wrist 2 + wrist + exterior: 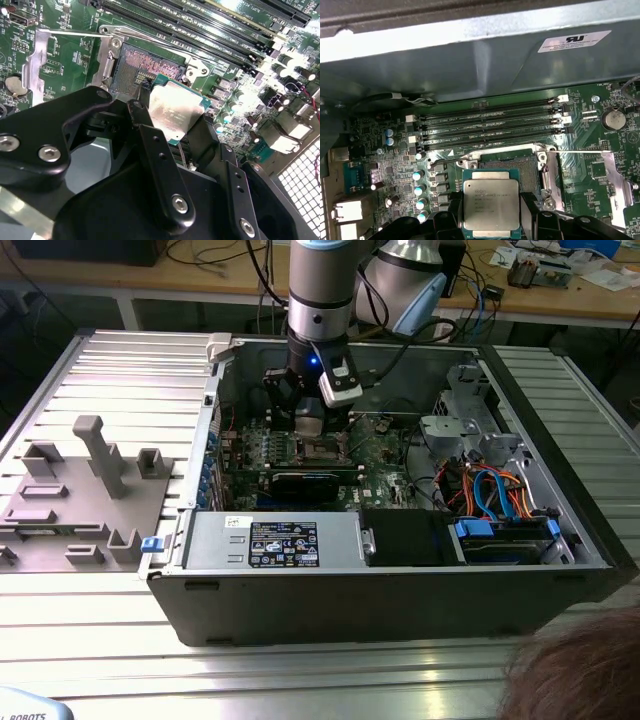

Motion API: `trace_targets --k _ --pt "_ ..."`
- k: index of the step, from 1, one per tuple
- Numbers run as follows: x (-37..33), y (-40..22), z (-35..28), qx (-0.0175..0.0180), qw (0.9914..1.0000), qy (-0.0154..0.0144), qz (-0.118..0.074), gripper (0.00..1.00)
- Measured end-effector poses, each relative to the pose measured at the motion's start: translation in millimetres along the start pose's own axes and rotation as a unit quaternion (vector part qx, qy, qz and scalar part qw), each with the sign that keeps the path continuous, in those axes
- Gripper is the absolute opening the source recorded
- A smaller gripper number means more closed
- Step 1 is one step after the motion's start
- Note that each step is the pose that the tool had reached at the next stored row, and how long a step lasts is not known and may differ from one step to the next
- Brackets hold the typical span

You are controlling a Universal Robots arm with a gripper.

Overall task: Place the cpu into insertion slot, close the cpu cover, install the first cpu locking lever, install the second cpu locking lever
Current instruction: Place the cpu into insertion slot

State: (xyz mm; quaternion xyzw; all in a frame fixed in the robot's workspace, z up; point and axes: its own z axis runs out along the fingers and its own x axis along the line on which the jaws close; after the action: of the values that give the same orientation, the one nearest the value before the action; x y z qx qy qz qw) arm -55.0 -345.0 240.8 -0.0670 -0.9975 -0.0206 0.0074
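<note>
Inside the open computer case (400, 610), the gripper (312, 428) hangs low over the green board (385, 165). Its 2 black fingers (150, 145) are clamped on opposite edges of the chip (491, 202), keeping it flat. The chip sits over the open socket (520, 167), partly overlapping it, beside 4 memory slots (490, 125).

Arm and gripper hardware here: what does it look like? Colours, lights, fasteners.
Silver-grey cylindrical arm with black joint bands, a pale blue cap, a lit blue light at the wrist and a white boxy module beside it. Matte black gripper; bar-linkage fingers pinned with silver screws.
</note>
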Motion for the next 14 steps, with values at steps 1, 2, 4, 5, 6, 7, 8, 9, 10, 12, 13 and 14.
trace_targets --k 1,2,4,5,6,7,8,9,10,12,13,14 --pt "0.0 0.0 0.0 0.0001 1.00000 -0.0001 0.001 0.54" --pt "0.0 0.0 0.1 0.0002 1.00000 -0.0001 0.002 0.54" --pt "0.0 0.0 0.2 0.0006 0.99999 -0.0003 0.005 0.54" --pt "0.0 0.0 0.3 0.0007 0.99998 -0.0003 0.005 0.54" --pt "0.0 0.0 0.4 0.0009 0.99997 -0.0004 0.007 0.54" --pt "0.0 0.0 0.5 0.0011 0.99996 -0.0005 0.009 0.54" --pt "0.0 0.0 0.6 0.0013 0.99994 -0.0006 0.011 0.54" --pt "0.0 0.0 0.6 0.0015 0.99993 -0.0007 0.012 0.54" --pt "0.0 0.0 0.7 0.0017 0.99991 -0.0008 0.014 0.54" --pt "0.0 -0.1 0.9 0.0021 0.99986 -0.0010 0.017 0.54" --pt "0.0 0.0 0.9 0.0022 0.99984 -0.0011 0.018 0.54" --pt "0.0 0.0 1.0 0.0025 0.99981 -0.0012 0.019 0.54"
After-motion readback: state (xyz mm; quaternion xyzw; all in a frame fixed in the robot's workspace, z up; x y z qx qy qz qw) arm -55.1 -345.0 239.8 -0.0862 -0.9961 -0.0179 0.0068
